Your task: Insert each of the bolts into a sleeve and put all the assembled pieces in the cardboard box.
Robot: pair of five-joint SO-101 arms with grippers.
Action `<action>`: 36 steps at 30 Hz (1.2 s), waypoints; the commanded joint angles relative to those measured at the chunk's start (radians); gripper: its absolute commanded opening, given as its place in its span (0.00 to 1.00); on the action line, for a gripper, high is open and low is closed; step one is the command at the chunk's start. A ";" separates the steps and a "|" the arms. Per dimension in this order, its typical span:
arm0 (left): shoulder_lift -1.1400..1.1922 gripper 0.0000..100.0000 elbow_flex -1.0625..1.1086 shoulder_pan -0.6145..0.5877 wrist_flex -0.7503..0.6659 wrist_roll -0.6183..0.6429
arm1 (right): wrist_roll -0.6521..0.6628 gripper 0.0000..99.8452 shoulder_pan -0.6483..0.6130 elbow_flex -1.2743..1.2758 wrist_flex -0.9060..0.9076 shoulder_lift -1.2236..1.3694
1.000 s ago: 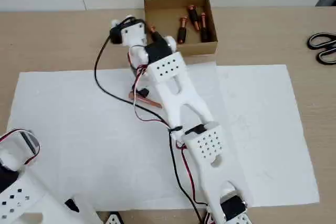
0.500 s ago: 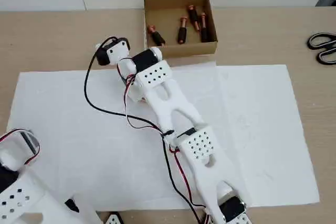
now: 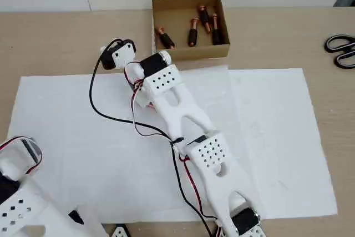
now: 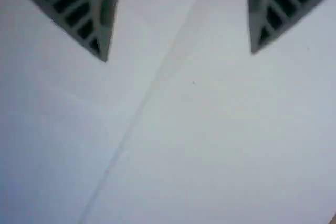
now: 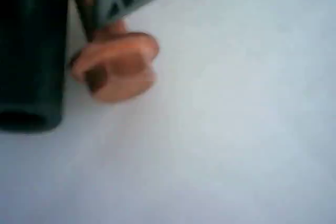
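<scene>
My right end effector (image 3: pixel 144 99) sat at the bolt (image 5: pixel 118 66), the sleeve (image 5: pixel 31 51) just beside the bolt; its grip I could not tell. Well apart, my left end effector (image 4: pixel 178 19) gaped empty.

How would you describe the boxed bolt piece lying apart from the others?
Find the cardboard box at the table's far edge. Of four black-and-copper pieces inside, the bolt piece lies alone by the left wall in the high view; the rest cluster right.

The right arm (image 3: pixel 186 109) is wearing white printed shells, with flat plates showing grids of small holes and black motors sitting at the joints. Red and black cables (image 3: pixel 91 92) are looping alongside. The left claw (image 4: pixel 178 53) is showing grey, slotted fingers (image 4: pixel 79 9).
</scene>
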 commanded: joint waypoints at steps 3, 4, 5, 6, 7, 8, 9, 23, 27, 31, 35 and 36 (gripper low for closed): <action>-0.012 0.17 -0.004 -0.003 -0.005 0.008 | 0.014 0.13 0.005 -0.005 -0.041 0.016; -0.012 0.17 -0.004 -0.003 -0.005 0.008 | 0.026 0.13 0.005 -0.005 -0.041 0.016; -0.012 0.17 -0.004 -0.003 -0.005 0.008 | 0.040 0.13 0.004 -0.005 -0.041 0.018; -0.012 0.17 -0.004 -0.003 -0.005 0.008 | 0.048 0.13 0.004 -0.005 -0.041 0.019; -0.012 0.17 -0.004 -0.003 -0.005 0.008 | 0.051 0.14 0.004 -0.005 -0.041 0.019; -0.012 0.17 -0.004 -0.003 -0.005 0.008 | 0.052 0.15 0.004 -0.005 -0.041 0.018; -0.012 0.17 -0.004 -0.003 -0.005 0.008 | 0.052 0.17 0.004 -0.005 -0.041 0.016; -0.012 0.17 -0.004 -0.003 -0.005 0.008 | 0.089 0.18 0.004 -0.005 -0.077 0.018; -0.012 0.17 -0.004 -0.003 -0.005 0.008 | 0.089 0.18 0.004 -0.002 -0.101 0.019; -0.012 0.17 -0.004 -0.003 -0.005 0.008 | 0.089 0.18 0.005 0.000 -0.105 0.028; -0.012 0.17 -0.004 -0.003 -0.005 0.008 | 0.089 0.18 0.005 -0.005 -0.105 0.062; -0.012 0.17 -0.004 -0.003 -0.005 0.008 | 0.089 0.18 0.005 -0.005 -0.105 0.070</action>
